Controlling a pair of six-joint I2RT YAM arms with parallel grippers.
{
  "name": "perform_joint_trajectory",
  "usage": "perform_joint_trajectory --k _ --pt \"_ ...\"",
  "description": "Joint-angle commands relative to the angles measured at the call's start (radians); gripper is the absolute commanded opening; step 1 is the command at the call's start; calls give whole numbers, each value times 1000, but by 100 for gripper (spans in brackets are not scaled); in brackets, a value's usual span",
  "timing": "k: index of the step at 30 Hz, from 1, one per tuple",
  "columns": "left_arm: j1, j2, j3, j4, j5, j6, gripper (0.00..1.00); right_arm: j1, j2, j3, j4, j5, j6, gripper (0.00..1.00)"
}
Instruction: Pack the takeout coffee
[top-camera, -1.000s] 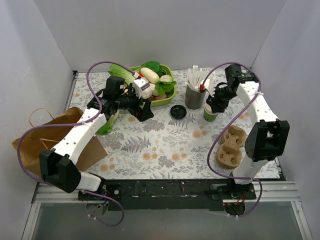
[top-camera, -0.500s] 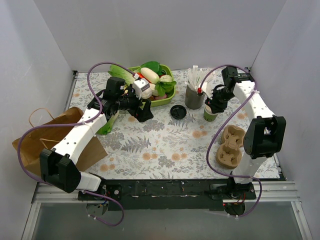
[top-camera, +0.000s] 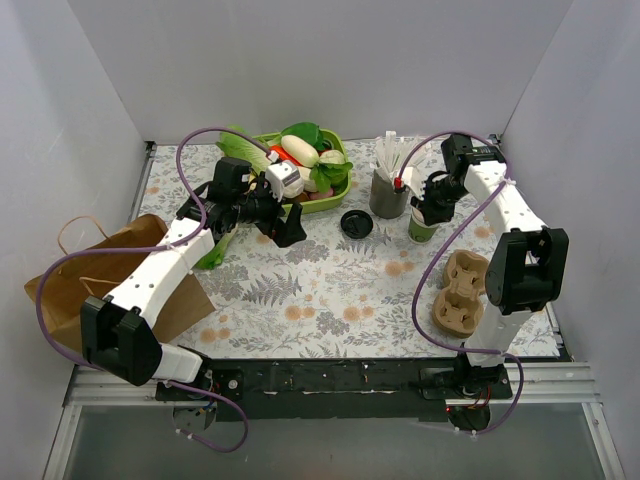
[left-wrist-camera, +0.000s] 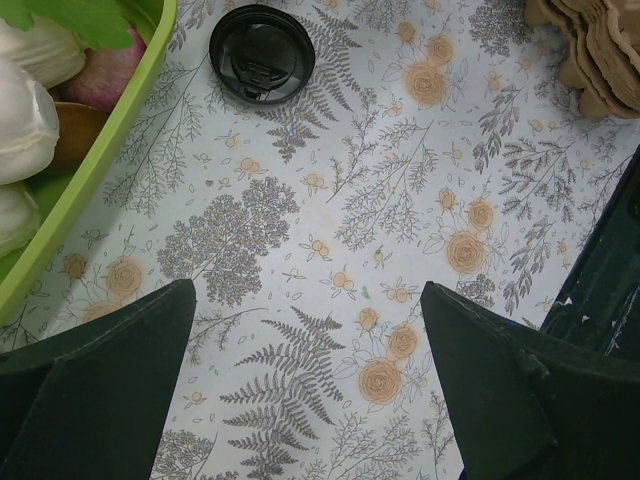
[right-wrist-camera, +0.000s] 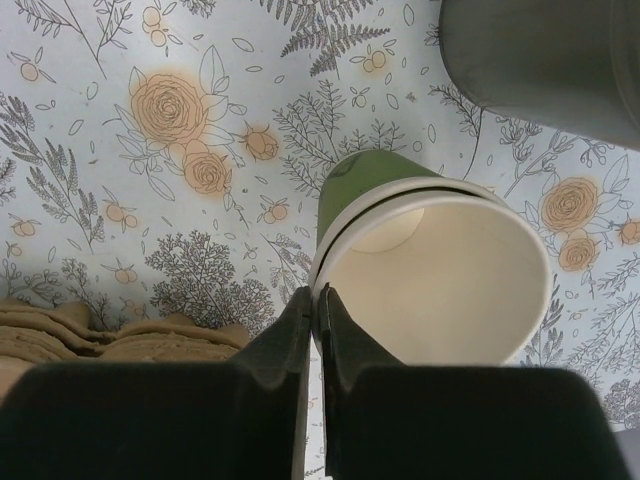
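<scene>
Floral table (top-camera: 330, 290) carries green tray (top-camera: 326, 204), black lid (top-camera: 356, 223), grey holder (top-camera: 388, 198), cup (top-camera: 421, 231), cardboard carriers (top-camera: 460, 293).

Green cup (right-wrist-camera: 372, 178), cream inside; black lid (left-wrist-camera: 262, 50); fern-and-rose tablecloth (left-wrist-camera: 300, 250)

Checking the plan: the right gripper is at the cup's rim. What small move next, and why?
Probably lift the cup slightly, straight up: the right gripper pinches its rim, the straw holder stands close beside it, and the lid lies apart from it.
</scene>
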Motion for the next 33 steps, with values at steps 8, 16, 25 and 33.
perform_joint_trajectory --k 8,16,25,33 --pt "-3 -17 -11 23 17 -2 98 5 -60 46 -15 26 26 1" --pt "-4 -8 -25 63 50 -57 98 23 -133 -5 88 111 112 1" --pt "-9 -3 -45 101 73 -110 98 34 -171 -36 160 139 216 1" --pt "-9 -2 -48 108 86 -128 98 30 -192 -137 289 241 244 1"
